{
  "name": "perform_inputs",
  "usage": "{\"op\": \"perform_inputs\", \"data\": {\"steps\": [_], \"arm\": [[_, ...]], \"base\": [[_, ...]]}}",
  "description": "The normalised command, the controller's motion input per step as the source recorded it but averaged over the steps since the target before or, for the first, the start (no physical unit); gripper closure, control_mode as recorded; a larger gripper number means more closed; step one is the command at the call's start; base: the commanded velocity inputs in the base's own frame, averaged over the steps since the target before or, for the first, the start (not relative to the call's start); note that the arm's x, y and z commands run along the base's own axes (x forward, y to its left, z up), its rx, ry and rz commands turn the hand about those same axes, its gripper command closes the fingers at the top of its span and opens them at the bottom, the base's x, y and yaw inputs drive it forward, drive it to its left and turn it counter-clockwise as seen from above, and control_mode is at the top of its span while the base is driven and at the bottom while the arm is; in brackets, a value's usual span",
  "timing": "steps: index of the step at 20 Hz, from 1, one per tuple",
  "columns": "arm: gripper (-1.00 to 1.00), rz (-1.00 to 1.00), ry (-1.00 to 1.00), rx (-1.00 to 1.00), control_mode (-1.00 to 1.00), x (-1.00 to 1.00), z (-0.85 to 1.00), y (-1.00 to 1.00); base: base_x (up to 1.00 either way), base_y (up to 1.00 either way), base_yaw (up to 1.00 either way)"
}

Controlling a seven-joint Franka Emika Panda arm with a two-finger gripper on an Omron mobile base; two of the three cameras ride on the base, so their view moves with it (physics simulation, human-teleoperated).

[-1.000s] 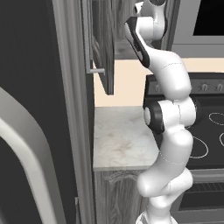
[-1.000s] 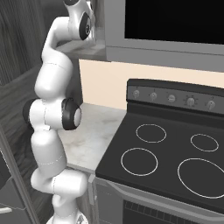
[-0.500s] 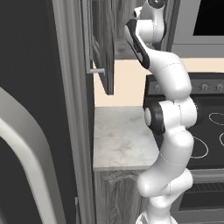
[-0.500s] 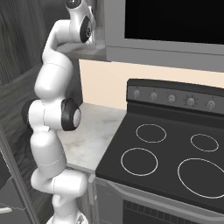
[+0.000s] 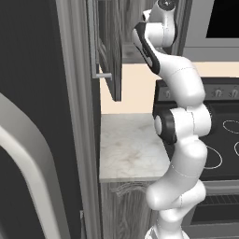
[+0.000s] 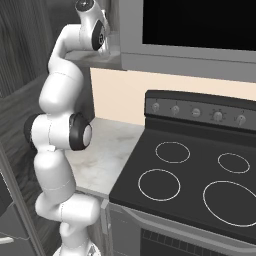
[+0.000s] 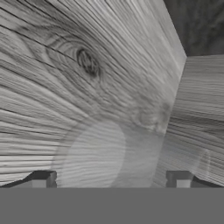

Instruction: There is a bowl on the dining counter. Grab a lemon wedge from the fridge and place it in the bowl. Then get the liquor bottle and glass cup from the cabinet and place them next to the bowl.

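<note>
Two dark claw (image 7: 109, 179) fingertips (spread wide, gripping nothing) face the cabinet (image 7: 87, 87)'s swirling grey wood grain.

Flat, even rendered light across both base views, no single lamp showing itself. The white arm (image 5: 179, 140) catches soft highlights and shades gently on its undersides. Faint brownish veining lies on the marble counter (image 5: 128, 149) beside it. The stove top (image 6: 200, 180) stays matte, no glare, rings crisp. The fridge (image 5: 28, 116) is a big dark mass, its pale handle (image 5: 23, 172) soft-edged from closeness. In the hand view the wood grain (image 7: 87, 78) is coarse and smeared, with a pale, see-through rounded patch (image 7: 105, 153) low down.
</note>
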Motion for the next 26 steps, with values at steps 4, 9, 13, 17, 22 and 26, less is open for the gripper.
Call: {"op": "perform_inputs", "data": {"steps": [4, 9, 13, 17, 22, 26], "arm": [[-1.0, 0.0, 0.03, 0.0, -1.0, 0.0, -0.11, 0.0], [1.0, 0.0, 0.05, 0.0, -1.0, 0.0, -0.29, 0.0], [1.0, 0.0, 0.03, 0.0, -1.0, 0.0, -0.35, 0.0], [1.0, 0.0, 0.0, 0.0, -1.0, 0.0, -0.3, 0.0], [1.0, 0.0, 0.0, 0.02, -1.0, -0.1, -0.19, 0.0], [1.0, 0.0, -0.05, 0.04, -1.0, -0.3, -0.07, 0.0]], "base": [[0.0, 0.0, 0.0], [0.0, 0.0, 0.0], [0.0, 0.0, 0.0], [0.0, 0.0, 0.0], [0.0, 0.0, 0.0], [0.0, 0.0, 0.0]]}}
